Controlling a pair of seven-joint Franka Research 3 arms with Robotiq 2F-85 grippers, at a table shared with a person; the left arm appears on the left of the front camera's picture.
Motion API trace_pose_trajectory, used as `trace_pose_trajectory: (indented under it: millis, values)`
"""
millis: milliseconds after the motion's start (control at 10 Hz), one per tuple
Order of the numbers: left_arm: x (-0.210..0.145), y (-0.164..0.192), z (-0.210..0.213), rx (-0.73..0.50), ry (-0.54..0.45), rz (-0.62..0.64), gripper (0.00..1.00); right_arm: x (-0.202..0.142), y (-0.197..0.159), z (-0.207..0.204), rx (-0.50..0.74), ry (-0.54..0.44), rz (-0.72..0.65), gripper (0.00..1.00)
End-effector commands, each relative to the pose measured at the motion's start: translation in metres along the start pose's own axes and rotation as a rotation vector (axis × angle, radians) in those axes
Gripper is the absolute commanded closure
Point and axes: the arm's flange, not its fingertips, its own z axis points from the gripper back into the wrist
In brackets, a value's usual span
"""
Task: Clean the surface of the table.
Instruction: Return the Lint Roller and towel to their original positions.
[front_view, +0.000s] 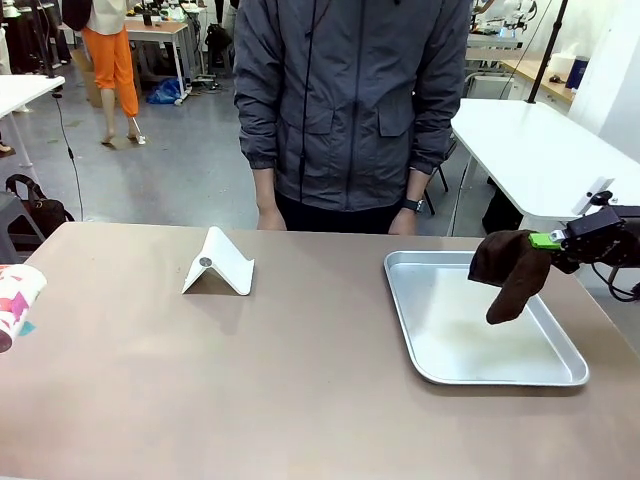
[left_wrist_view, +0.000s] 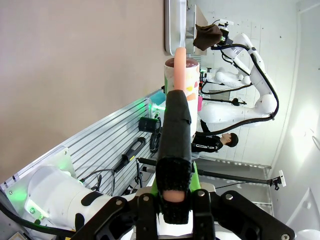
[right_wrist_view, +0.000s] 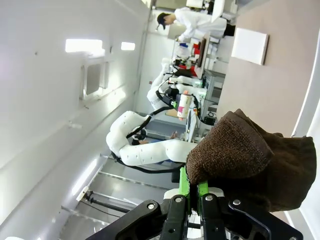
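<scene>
The right gripper (front_view: 548, 241) is clamped on a dark brown cloth (front_view: 510, 272), the green pads (right_wrist_view: 190, 184) pinching its upper fold. The cloth is thick and nubbly, like terry, and droops in a soft lump with one tail hanging down over the silver tray (front_view: 560, 370); whether the tail touches the tray cannot be told. The tray is a shallow rectangle of dull brushed metal with rounded corners and a rolled rim, lying on the right side of the table (front_view: 280, 400).

The left gripper (left_wrist_view: 176, 150) is closed around the handle of a lint roller (left_wrist_view: 182, 82), its roll a white cylinder with coloured patches and a brownish end; in the front view the roller (front_view: 15, 300) sits at the left edge of the table.

The table is wide and rectangular, its top a smooth, matte brownish-taupe that runs across the whole front view. Left of centre stands a small white folded stand (front_view: 218, 265), tent-shaped and smooth, with a small round grey disc on its sloping face. A person in a grey zip jacket (front_view: 350, 100) stands at the far edge, arms down.
</scene>
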Motion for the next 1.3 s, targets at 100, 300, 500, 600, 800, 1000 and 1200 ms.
trace_pose_trajectory:
  millis: [100,300,500,600,800,1000,1200]
  values:
    - [-0.002,-0.004,0.002,-0.017,0.002,-0.005,0.78,-0.003,0.007,-0.001,0.006,-0.003,0.010,0.93]
    - [-0.002,-0.004,0.002,-0.017,0.002,-0.005,0.78,-0.003,0.007,-0.001,0.006,-0.003,0.010,0.93]
    - [-0.002,-0.004,0.002,-0.017,0.002,-0.005,0.78,-0.003,0.007,-0.001,0.006,-0.003,0.010,0.93]
    - [-0.002,-0.004,0.002,-0.017,0.002,-0.005,0.78,-0.003,0.007,-0.001,0.006,-0.003,0.010,0.93]
    - [0.004,-0.008,-0.006,-0.005,0.022,0.078,0.78,0.012,0.001,-0.006,0.040,-0.023,-0.005,0.93]
    - [0.021,-0.054,-0.020,0.032,0.052,0.072,0.78,0.044,0.012,-0.036,0.023,0.016,-0.018,0.93]
    - [0.055,-0.111,-0.050,0.146,0.073,0.140,0.78,0.081,0.024,-0.087,-0.007,0.010,-0.034,0.93]
